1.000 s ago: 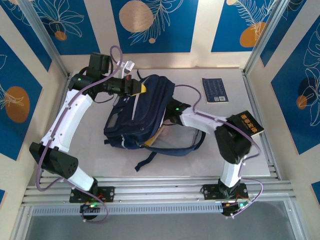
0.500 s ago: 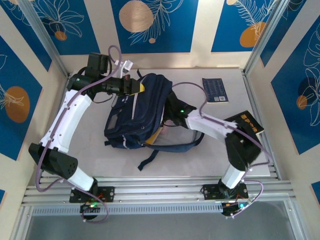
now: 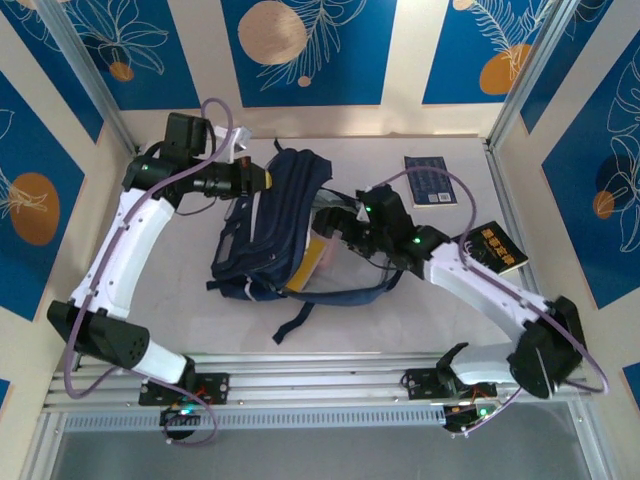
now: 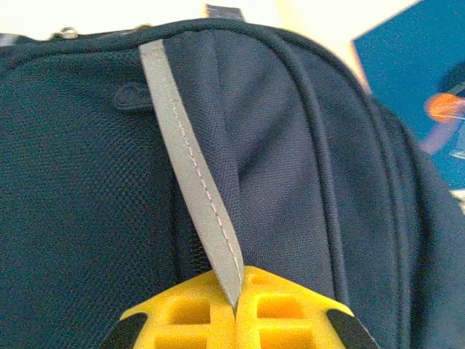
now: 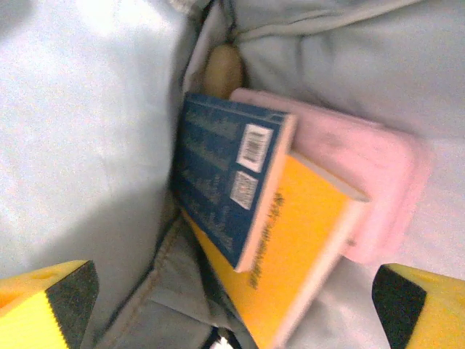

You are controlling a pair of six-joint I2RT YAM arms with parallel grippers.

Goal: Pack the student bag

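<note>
Two books lie outside the student bag point(image 3: 270, 235), which sits mid-table with its mouth facing right. The left gripper point(image 4: 236, 305) is clamped on the bag's grey strap point(image 4: 192, 189). The right gripper point(image 3: 335, 222), jaws apart and empty, is at the mouth. The blue book point(image 3: 430, 181) and the dark gold-lettered book point(image 3: 497, 247) lie further right, nearer the right arm.

Navy student bag point(image 3: 272, 232), grey stripe point(image 4: 193, 190), blue book point(image 5: 216, 185), orange book point(image 5: 299, 251), pink object point(image 5: 370, 171)
</note>
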